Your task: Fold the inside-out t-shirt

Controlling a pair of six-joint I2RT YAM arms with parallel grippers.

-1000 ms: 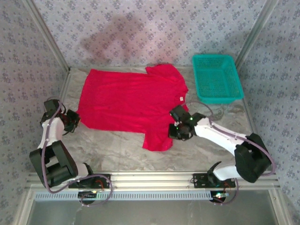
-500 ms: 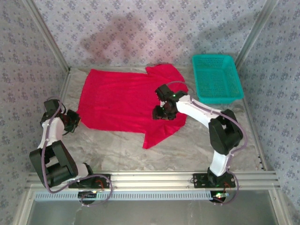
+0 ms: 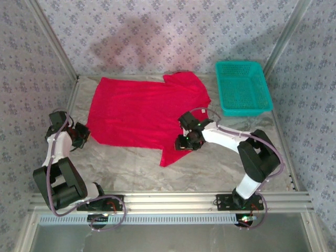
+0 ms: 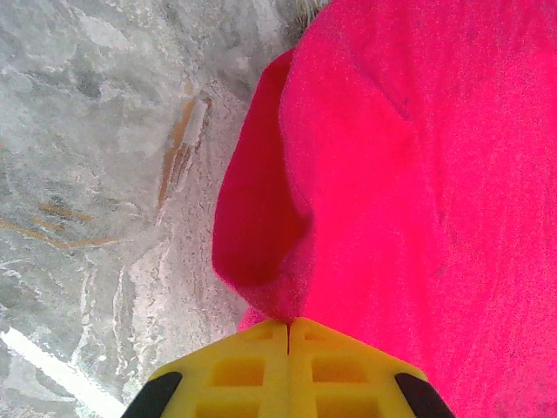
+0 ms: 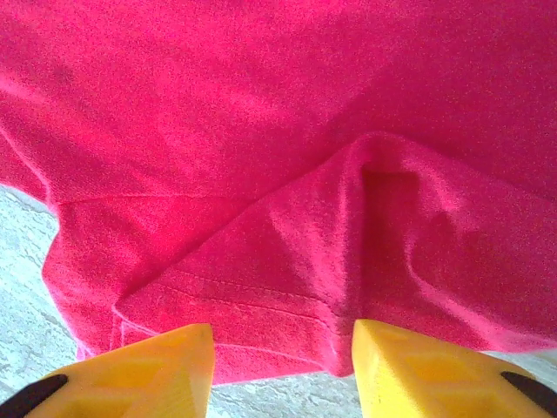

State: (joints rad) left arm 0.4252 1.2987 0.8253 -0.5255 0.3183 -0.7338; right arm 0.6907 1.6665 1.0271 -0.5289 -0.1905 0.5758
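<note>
The inside-out t-shirt [image 3: 142, 113] lies spread out, bright red, across the middle of the marble table [image 3: 220, 168]. Its right sleeve part is folded inward into a narrow flap [image 3: 170, 152]. My left gripper [image 3: 84, 135] sits at the shirt's left edge. In the left wrist view its yellow jaws [image 4: 288, 324] are shut on a bunched fold of the t-shirt [image 4: 392, 174]. My right gripper [image 3: 184, 144] hovers over the folded flap. In the right wrist view it [image 5: 283, 353] stands open, its fingers [image 5: 165, 370] either side of the stitched hem [image 5: 261, 305], which lies slack.
A teal mesh basket [image 3: 242, 86] stands at the back right, just beyond the shirt's right shoulder. Patterned walls and metal rails enclose the table. Bare marble runs along the near edge in front of the shirt.
The right gripper carried the shirt's right edge inward over the body, opened and let it go, then drew back toward the near side. The left arm has held still.
</note>
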